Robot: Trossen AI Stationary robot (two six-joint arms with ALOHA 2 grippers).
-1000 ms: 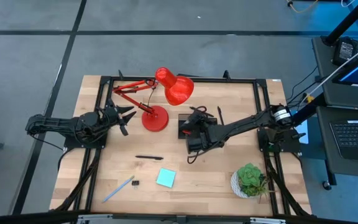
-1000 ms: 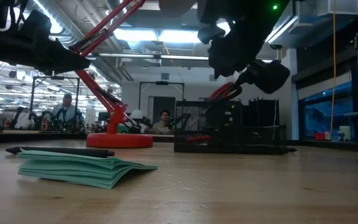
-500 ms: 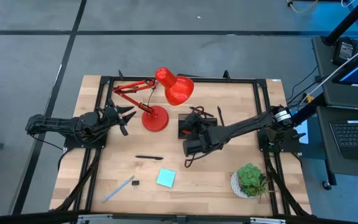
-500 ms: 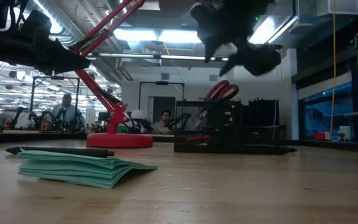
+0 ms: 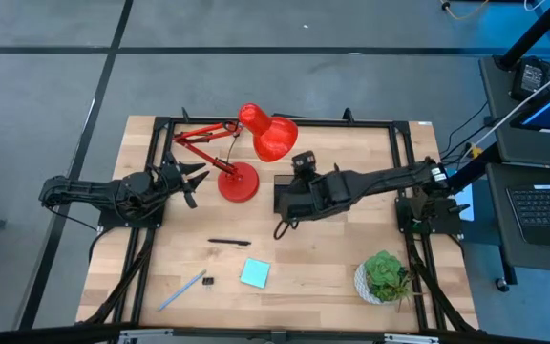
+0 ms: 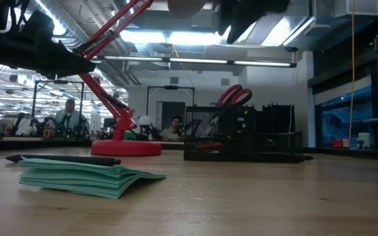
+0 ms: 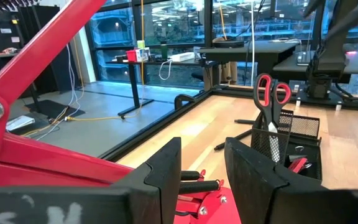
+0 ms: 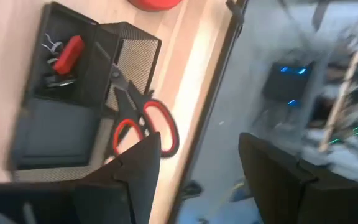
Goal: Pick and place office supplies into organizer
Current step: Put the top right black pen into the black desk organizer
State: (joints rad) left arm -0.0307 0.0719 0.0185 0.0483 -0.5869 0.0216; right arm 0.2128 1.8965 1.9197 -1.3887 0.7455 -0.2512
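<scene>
The black mesh organizer stands mid-table, right of the red lamp. Red-handled scissors stand upright in its mesh cup, handles up. A small red piece and clips lie in a low compartment. My right gripper hangs open above the organizer, holding nothing. My left gripper waits open at the table's left by the lamp. A black pen, a teal sticky-note pad, a light-blue pen and a small black clip lie on the near part of the table.
The red desk lamp stands on its round base left of the organizer. A green potted plant sits at the near right corner. Black frame rails run along the table's edges. People sit in the room behind.
My right gripper has risen from just beside the scissors' handles to well above the organizer, rolling as it went, its fingers staying open. The scissors have stayed upright in the cup.
</scene>
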